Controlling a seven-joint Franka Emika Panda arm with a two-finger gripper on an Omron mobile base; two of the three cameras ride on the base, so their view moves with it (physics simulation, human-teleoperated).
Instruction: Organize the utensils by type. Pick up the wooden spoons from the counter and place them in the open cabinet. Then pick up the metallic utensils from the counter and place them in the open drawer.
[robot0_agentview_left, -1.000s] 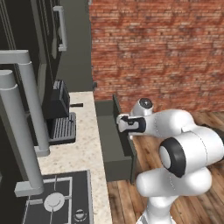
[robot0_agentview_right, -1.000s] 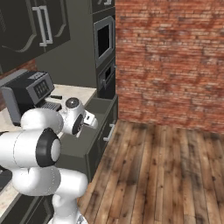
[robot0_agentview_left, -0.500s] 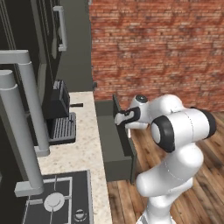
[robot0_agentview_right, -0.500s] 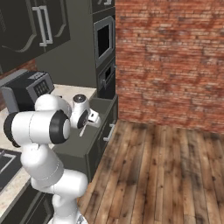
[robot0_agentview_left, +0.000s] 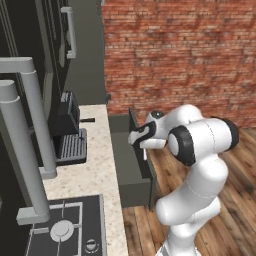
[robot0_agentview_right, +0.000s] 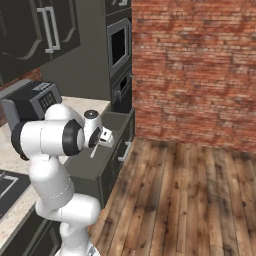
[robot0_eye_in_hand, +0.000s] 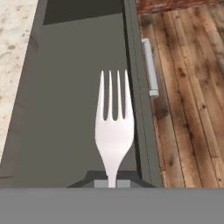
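My gripper (robot0_agentview_left: 138, 138) hangs over the open drawer (robot0_agentview_left: 126, 161) and is shut on the handle of a small white fork (robot0_agentview_left: 144, 153). In the hand view the fork (robot0_eye_in_hand: 114, 127) points tines-first along the drawer's flat dark bottom (robot0_eye_in_hand: 70, 105), near its front wall, with the gripper (robot0_eye_in_hand: 112, 183) clamped on its stem. From the right the gripper (robot0_agentview_right: 105, 138) and the hanging fork (robot0_agentview_right: 93, 150) show above the drawer (robot0_agentview_right: 111, 124). A small dark handle, the coffee machine's, juts over the beige counter (robot0_agentview_left: 95, 170). The wooden spoons are out of view.
A dark coffee machine (robot0_agentview_left: 68, 125) stands on the counter by the wall, and a stove top (robot0_agentview_left: 60, 232) lies nearer the base. A tall oven unit (robot0_agentview_right: 120, 55) closes the counter's far end. The drawer's silver handle (robot0_eye_in_hand: 148, 65) faces the wooden floor (robot0_agentview_right: 190, 190).
The arm's elbow has swung up and over to the floor side. The gripper, still holding the fork, has shifted slightly inward over the drawer.
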